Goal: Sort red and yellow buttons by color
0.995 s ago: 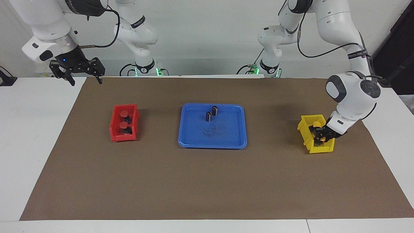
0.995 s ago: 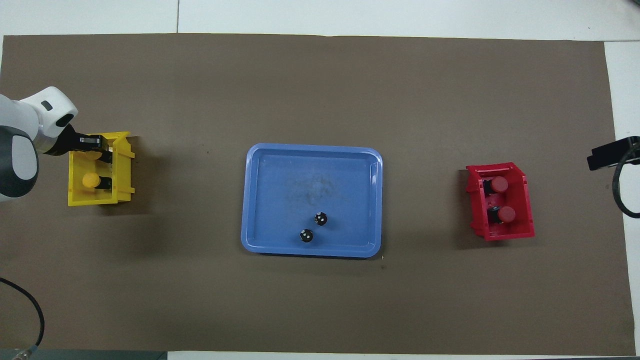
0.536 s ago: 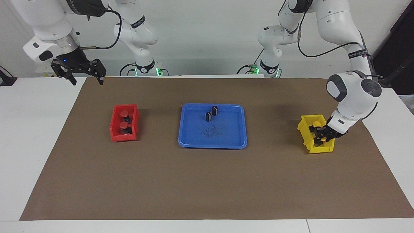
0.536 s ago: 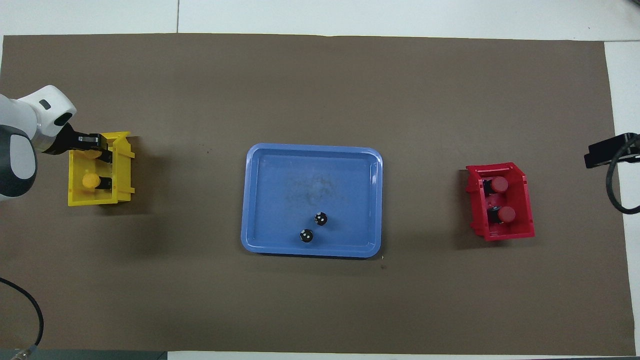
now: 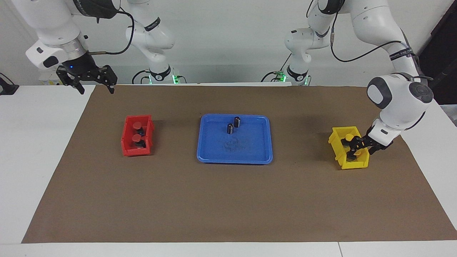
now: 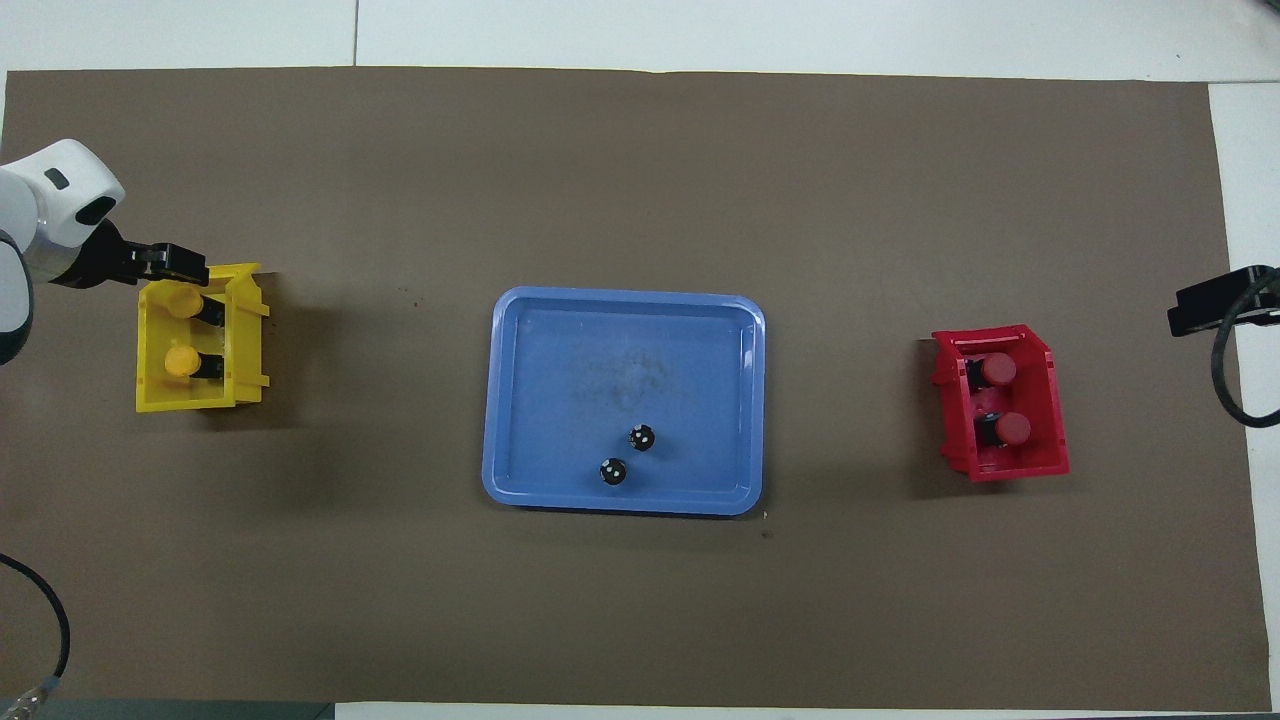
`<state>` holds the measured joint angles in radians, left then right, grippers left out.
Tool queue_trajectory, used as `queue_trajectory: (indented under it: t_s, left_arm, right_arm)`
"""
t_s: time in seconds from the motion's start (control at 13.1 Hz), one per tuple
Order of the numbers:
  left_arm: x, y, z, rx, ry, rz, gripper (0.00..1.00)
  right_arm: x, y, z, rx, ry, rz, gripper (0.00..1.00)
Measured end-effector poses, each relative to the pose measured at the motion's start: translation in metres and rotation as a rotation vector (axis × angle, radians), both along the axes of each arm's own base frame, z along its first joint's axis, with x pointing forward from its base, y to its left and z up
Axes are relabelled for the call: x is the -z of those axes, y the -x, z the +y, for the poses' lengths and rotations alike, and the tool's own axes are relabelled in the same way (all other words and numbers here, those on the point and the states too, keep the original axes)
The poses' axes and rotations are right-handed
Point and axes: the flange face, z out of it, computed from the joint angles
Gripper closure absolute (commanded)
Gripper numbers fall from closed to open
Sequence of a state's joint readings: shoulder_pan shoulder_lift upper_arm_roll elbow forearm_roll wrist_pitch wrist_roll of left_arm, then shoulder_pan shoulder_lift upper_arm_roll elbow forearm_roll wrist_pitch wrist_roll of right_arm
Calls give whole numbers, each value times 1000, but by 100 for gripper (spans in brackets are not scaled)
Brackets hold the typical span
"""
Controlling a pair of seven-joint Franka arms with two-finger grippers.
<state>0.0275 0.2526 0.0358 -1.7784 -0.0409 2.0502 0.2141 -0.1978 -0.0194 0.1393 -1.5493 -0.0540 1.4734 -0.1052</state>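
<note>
- Yellow buttons (image 6: 183, 332): two lie on their sides in the yellow bin (image 6: 250, 350), toward the left arm's end of the desk.
- Red buttons (image 6: 1003, 398): two lie in the red bin (image 6: 1050, 440) at the right arm's end.
- Handling, judged: light, rigid plastic; the domed caps look slippery, so the stubby dark body is the better hold.
- Left pincer (image 5: 358, 144): spread, over the yellow bin, holding nothing.
- Right pincer (image 5: 93, 86): spread and empty, waiting over the desk's edge.
- Blue tray (image 6: 520, 400): carries two dark capless cylinders (image 6: 626, 454).
</note>
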Motion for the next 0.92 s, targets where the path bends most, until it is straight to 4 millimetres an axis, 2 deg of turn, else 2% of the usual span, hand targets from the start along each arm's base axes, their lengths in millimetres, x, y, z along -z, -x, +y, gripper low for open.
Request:
queue_trajectory:
  t_s: [0.15, 0.31, 0.54, 0.69, 0.92]
  left_arm:
    - [-49, 4, -19, 38, 7, 48, 0]
    - [-108, 18, -38, 73, 11, 73, 0]
    - [-185, 56, -37, 76, 13, 38, 0]
    - [-215, 81, -37, 78, 15, 37, 0]
    - [-222, 89, -37, 80, 16, 51, 0]
  right_arm:
    - [0, 0, 0, 0, 0, 0, 1]
    - [0, 0, 0, 0, 0, 0, 1]
    - [0, 0, 0, 0, 0, 0, 1]
    - [0, 0, 0, 0, 0, 0, 1]
    - [0, 0, 0, 0, 0, 0, 1]
